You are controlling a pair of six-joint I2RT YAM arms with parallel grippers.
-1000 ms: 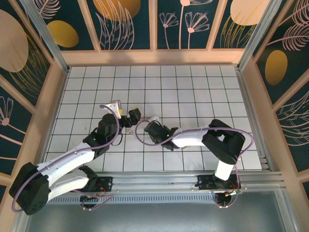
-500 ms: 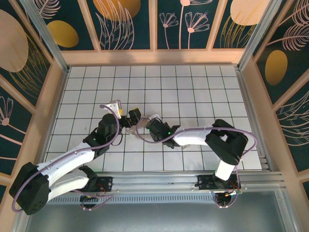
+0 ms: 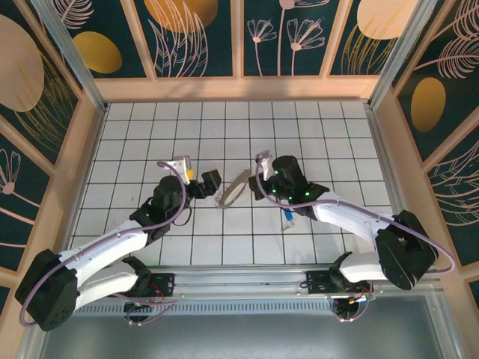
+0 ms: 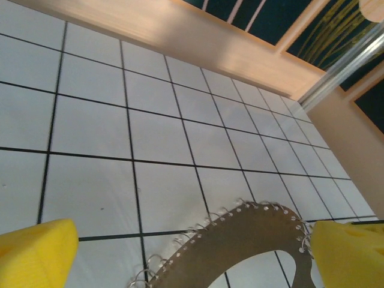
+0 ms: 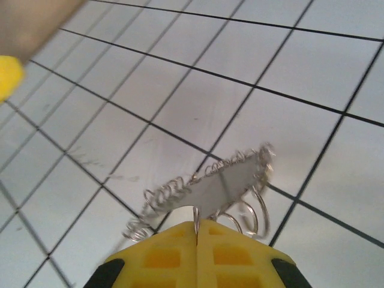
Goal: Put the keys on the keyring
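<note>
Laboratory robot cell, white gridded worktop (image 3: 299,134), floral wall panels (image 3: 194,37), aluminium frame post (image 3: 71,56), left arm (image 3: 112,250) and right arm (image 3: 352,221) bolted to near rail (image 3: 247,288).

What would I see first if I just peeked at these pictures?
Probably the big silvery keyring mid-table, fringed with little wire loops, pinched at its edge by the shut right gripper. The left gripper faces it, its yellow fingers wide open. A small blue key lies on the white tiles beside the right arm.
</note>
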